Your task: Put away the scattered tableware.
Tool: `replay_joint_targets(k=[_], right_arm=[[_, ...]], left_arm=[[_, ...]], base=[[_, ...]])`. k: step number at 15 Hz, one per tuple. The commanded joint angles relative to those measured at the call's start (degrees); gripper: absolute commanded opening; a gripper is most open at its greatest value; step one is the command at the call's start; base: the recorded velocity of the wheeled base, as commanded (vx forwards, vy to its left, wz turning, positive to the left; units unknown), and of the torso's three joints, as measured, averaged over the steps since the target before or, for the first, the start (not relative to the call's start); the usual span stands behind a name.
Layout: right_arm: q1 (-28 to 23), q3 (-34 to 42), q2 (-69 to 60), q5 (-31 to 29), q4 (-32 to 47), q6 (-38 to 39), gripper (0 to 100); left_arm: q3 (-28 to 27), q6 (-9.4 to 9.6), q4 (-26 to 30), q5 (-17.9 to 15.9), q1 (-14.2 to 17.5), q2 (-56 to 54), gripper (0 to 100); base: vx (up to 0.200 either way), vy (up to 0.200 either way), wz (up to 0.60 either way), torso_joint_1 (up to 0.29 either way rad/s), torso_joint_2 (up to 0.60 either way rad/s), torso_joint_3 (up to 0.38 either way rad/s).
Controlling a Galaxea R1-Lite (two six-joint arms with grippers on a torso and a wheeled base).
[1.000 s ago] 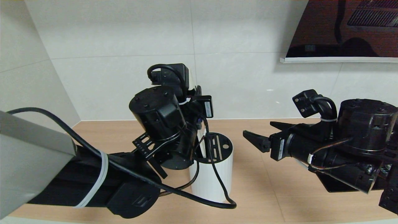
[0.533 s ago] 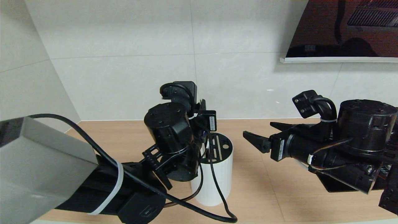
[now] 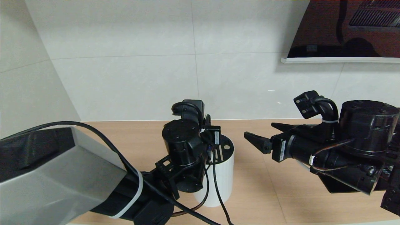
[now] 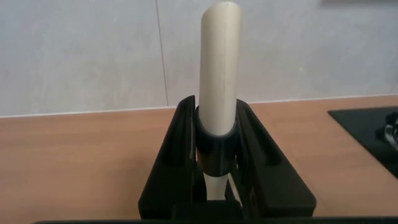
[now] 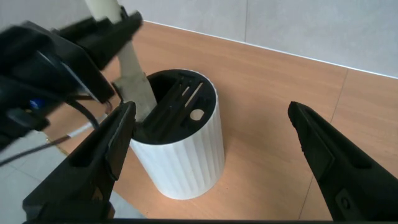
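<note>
Your left pincer (image 4: 216, 134) is clamped on the cream handle of a knife (image 4: 219, 62), which stands upright. In the right wrist view, at the upper left of the frame, its grey blade slants down, its lower end in the black slotted top of the white ribbed holder (image 3: 218, 178). The holder stands on the wooden bench (image 3: 125, 134), just below the centre of the head view. Your right pincer (image 3: 258, 129) hangs to the right of the holder with its fingers wide apart, holding nothing. A black cooktop (image 3: 337, 187) lies at the lower right, under that arm.
</note>
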Motion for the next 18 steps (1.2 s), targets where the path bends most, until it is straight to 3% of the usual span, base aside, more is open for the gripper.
replay_joint_targets(k=[1, 6, 13, 14, 18], right_arm=[[0.0, -0.02, 0.13, -0.02, -0.03, 0.09, 100], [0.0, 0.07, 0.13, 0.07, -0.03, 0.0, 100], [0.0, 0.07, 0.31, 0.07, -0.03, 0.0, 100], [0.08, 0.07, 0.4, 0.07, -0.03, 0.0, 100], [0.08, 0.33, 0.4, 0.07, -0.03, 0.0, 100]], left_arm=[[0.31, -0.13, -0.01, 0.03, 0.0, 1.64, 0], [4.61, 0.05, 0.07, -1.55, -0.26, 1.64, 0], [4.52, -0.04, 0.16, -1.64, -0.35, 2.51, 0], [4.52, 0.05, 0.25, -1.64, -0.35, 2.6, 100], [4.96, 0.05, 0.34, -1.64, -0.35, 2.07, 100]], base=[[0.0, 0.0, 0.0, 0.0, 0.0, 0.0], [0.0, 0.0, 0.0, 0.0, 0.0, 0.0], [0.0, 0.0, 0.0, 0.0, 0.0, 0.0], [0.0, 0.0, 0.0, 0.0, 0.0, 0.0], [0.0, 0.0, 0.0, 0.0, 0.0, 0.0]])
